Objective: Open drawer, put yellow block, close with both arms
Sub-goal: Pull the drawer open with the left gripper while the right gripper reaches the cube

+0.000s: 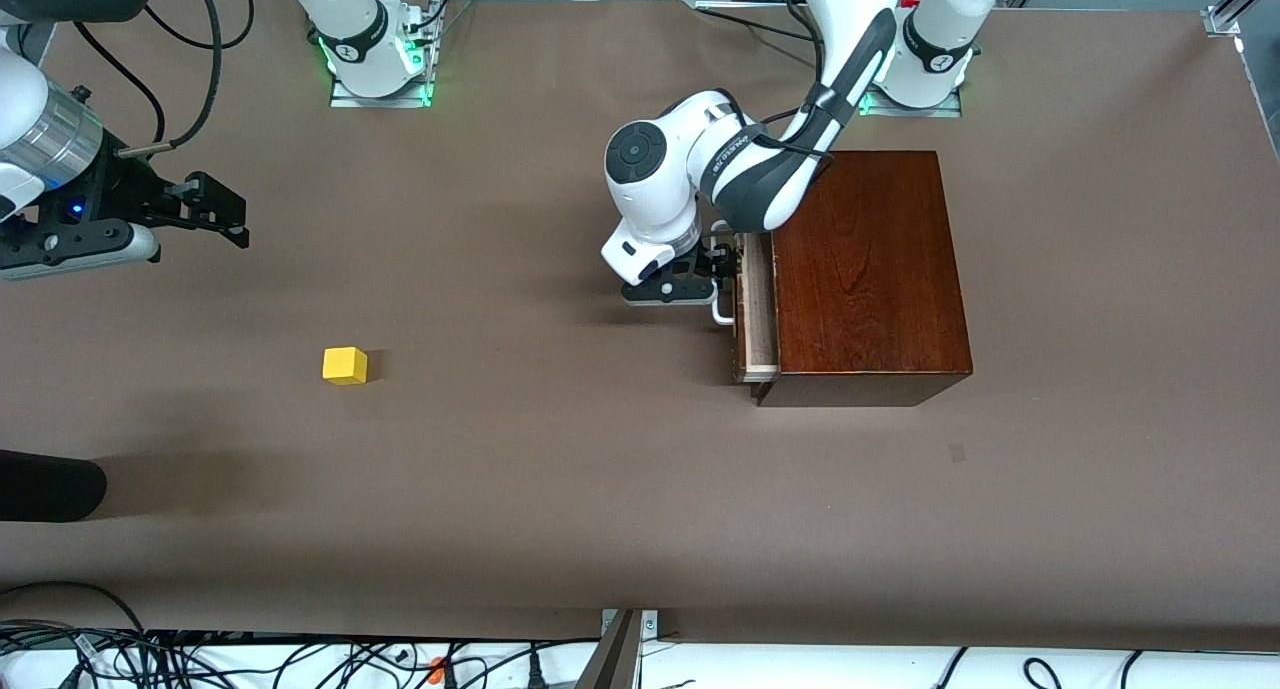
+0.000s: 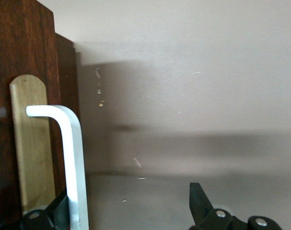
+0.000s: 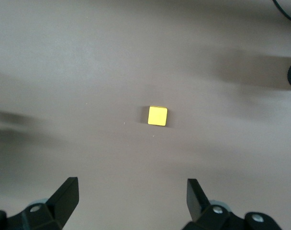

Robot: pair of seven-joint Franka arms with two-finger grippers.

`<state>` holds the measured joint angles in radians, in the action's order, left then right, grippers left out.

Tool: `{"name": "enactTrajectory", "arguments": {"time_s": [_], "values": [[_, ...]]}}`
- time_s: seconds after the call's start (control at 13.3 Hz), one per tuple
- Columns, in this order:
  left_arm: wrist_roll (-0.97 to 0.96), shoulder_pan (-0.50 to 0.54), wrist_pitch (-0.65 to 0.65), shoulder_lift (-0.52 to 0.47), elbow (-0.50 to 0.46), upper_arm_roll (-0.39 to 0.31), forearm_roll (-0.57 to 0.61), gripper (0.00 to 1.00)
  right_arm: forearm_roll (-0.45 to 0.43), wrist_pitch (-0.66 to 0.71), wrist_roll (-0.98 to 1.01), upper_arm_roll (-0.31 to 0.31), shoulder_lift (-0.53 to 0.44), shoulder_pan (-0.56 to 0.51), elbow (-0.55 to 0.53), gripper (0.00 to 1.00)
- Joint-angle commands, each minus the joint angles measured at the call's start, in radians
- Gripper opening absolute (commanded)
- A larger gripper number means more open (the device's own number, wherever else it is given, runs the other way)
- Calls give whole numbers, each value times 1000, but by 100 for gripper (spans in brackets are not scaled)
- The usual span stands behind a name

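So the drawer (image 1: 757, 314) is pulled out just a crack from the dark wooden box (image 1: 868, 269), which sits toward my left arm's end of the table (image 1: 600, 489), with a strip of pale interior showing. My left gripper (image 1: 722, 267) is right at the drawer front, fingers (image 2: 201, 201) spread wide, the white handle (image 2: 71, 158) sitting just inside one of them, not clamped. The yellow block (image 1: 345, 365) sits on the bare table well apart from the box, toward my right arm's end. My right gripper (image 1: 215, 209) hangs in the air over the table near the block, fingers (image 3: 64, 196) open and empty.
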<state>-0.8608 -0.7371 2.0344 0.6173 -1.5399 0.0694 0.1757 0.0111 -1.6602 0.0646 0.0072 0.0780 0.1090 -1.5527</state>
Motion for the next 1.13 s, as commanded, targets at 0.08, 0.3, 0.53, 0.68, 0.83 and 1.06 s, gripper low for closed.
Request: {"name": "enactTrajectory", "arguments": {"time_s": [0.08,0.3,0.53,0.68,0.83,1.06], "values": [[-18,-62,119,67,79,10,-142,100,-8,13,11,-4,6,1,23,100],[-21,-82,156,71,83,10,-156,100,-10,13,11,-6,6,0,23,100],[-24,-93,158,84,83,9,-173,100,-48,-1,9,-9,37,-12,17,100],[-26,-103,168,85,84,9,-186,100,-31,-36,27,-15,77,-25,16,100],[-26,-104,193,85,84,10,-200,100,-11,-44,79,-15,89,-32,13,100],[-23,-100,190,76,84,7,-196,100,-10,-32,92,-18,135,-66,11,100]]}}
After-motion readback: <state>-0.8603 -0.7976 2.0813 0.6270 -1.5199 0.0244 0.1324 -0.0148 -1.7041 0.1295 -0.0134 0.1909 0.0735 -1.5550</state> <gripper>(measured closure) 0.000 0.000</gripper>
